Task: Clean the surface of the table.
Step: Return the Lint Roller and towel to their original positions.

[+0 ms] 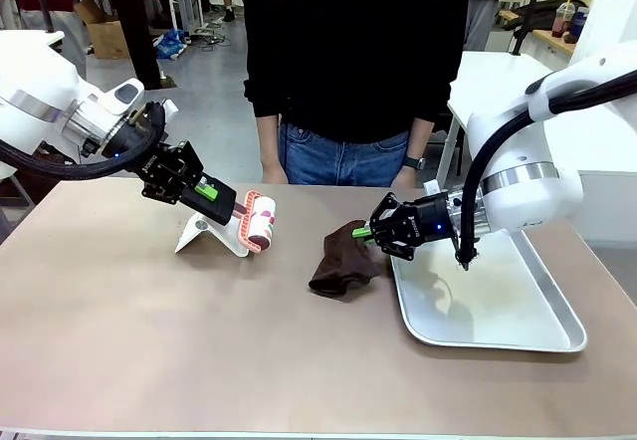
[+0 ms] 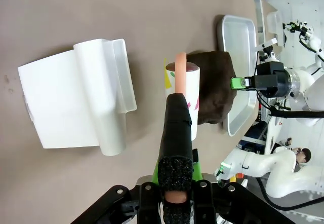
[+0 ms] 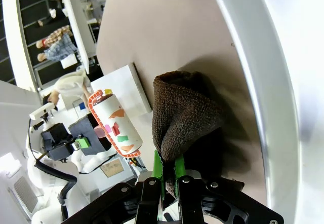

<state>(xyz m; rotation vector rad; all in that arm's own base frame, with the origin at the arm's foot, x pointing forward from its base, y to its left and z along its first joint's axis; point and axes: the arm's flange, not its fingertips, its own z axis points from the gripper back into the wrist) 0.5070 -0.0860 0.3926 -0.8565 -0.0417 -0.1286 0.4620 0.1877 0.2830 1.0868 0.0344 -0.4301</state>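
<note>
A wide tan-brown matte table (image 1: 149, 340) fills the front view, with a person in a black top and blue jeans (image 1: 348, 92) standing at twelve o'clock. At about ten o'clock the left gripper (image 1: 221, 199) has its jaws clamped on the handle of a lint roller with a salmon-pink frame and white patterned roll (image 1: 259, 221), just beside a white plastic stand (image 1: 204, 236). At about three o'clock the right gripper (image 1: 366, 233) pinches a dark brown cloth (image 1: 343, 261) resting on the table, just to the left of a rectangular silver metal tray (image 1: 557, 345).
</note>
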